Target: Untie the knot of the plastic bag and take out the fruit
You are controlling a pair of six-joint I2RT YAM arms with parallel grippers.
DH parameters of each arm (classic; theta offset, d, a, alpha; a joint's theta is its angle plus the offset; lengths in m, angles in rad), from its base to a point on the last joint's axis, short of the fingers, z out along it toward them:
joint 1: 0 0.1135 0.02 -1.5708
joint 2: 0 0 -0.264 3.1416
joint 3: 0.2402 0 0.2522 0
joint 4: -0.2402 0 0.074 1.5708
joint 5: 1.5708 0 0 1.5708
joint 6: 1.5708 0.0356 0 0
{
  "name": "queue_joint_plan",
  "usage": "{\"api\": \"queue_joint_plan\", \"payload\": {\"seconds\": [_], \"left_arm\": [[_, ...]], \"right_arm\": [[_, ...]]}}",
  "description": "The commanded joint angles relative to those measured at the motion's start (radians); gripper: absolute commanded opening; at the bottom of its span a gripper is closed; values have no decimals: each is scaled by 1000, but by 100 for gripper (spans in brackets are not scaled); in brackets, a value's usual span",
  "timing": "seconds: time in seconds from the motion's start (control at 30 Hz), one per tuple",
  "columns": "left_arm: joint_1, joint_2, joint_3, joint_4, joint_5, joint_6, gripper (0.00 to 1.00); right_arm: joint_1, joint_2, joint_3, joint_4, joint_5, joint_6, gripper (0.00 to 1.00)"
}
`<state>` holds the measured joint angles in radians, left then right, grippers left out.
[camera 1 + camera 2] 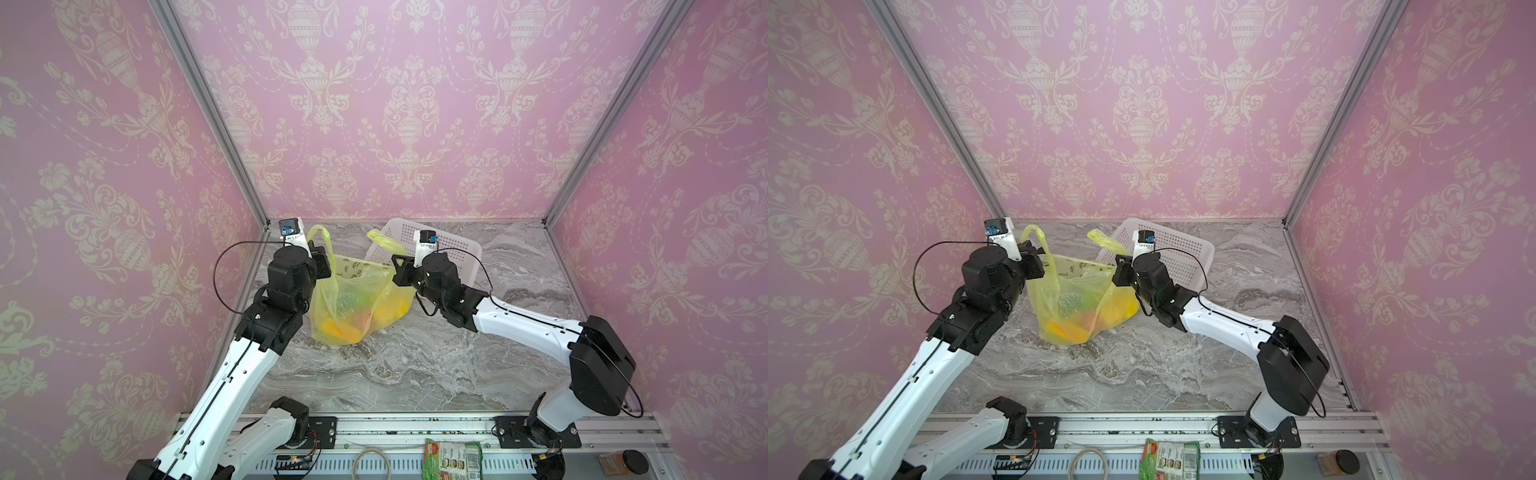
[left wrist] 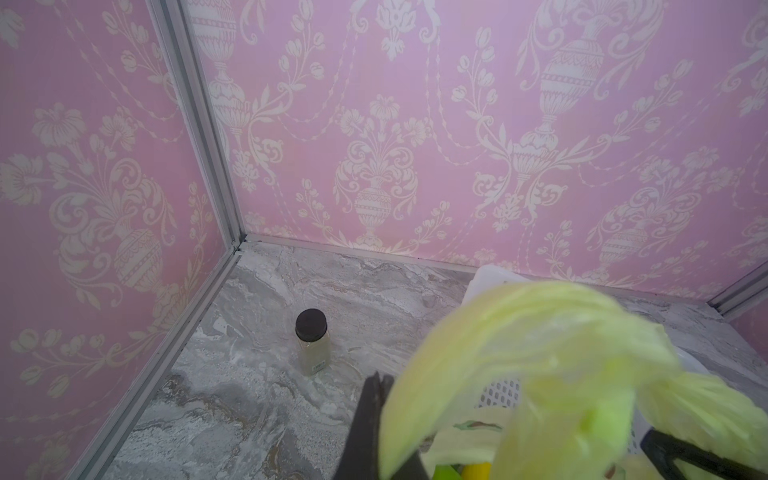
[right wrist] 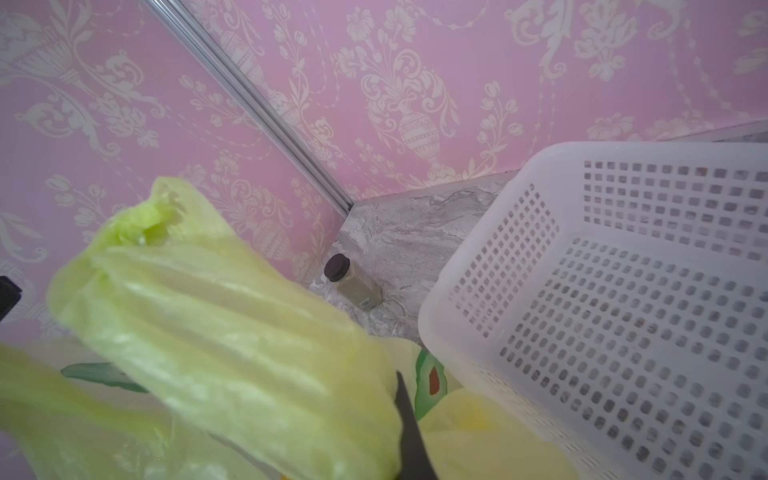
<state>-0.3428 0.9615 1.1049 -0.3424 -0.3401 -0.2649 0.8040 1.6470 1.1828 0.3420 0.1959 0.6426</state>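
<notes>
While the left jaws and right jaws clench plastic bag [image 1: 353, 291] handles [image 1: 319, 235], fruit [image 1: 349, 323] sits inside.

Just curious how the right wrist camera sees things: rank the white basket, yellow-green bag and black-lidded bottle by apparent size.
1. The white basket and the plastic bag: both fill much of the frame, too alike to rank; the bag sits close to the lens, which inflates it.
2. The black-lidded bottle: clearly smallest.

Left arm [image 1: 232, 374], right arm [image 1: 523, 320]: white shells, black joints, looping black cables.
</notes>
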Motion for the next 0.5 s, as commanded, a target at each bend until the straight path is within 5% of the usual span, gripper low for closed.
{"api": "queue_joint_plan", "payload": {"seconds": [0.0,0.17,0.33,0.47], "left_arm": [[7,-36,36,-117,103,-58,0],[7,-97,-62,-233,190,-160,0],[7,-159,-182,-300,256,-242,8],[5,-155,-149,-393,305,-232,44]], "right_arm": [[14,28,63,50,-52,-38,0],[46,20,-79,123,-16,-66,2],[74,-11,-210,179,20,-55,35],[82,-70,-261,180,31,-82,65]]}}
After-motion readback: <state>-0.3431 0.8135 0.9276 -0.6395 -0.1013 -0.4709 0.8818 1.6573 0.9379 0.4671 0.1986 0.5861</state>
